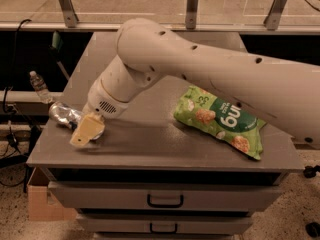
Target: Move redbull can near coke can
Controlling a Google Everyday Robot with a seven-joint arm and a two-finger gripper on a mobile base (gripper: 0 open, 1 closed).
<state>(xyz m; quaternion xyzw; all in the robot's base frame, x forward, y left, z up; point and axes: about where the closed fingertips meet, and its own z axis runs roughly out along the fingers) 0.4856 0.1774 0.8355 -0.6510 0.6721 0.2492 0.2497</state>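
The redbull can (pixel 62 113), slim, shiny silver with blue patches, lies on its side at the left edge of the grey table (pixel 165 149). My gripper (pixel 86 132), cream-coloured, hangs from the big white arm (pixel 200 69) and sits at the can's right end, near the table's front-left corner. It overlaps the can's end; whether it touches the can I cannot tell. The coke can is hidden, with the arm covering the back left of the table.
A green snack bag (pixel 220 121) lies on the right half of the table. Drawers (pixel 165 200) sit below the tabletop. A water bottle (pixel 39 86) stands off the table at the left, and a cardboard box (pixel 42 199) is on the floor below.
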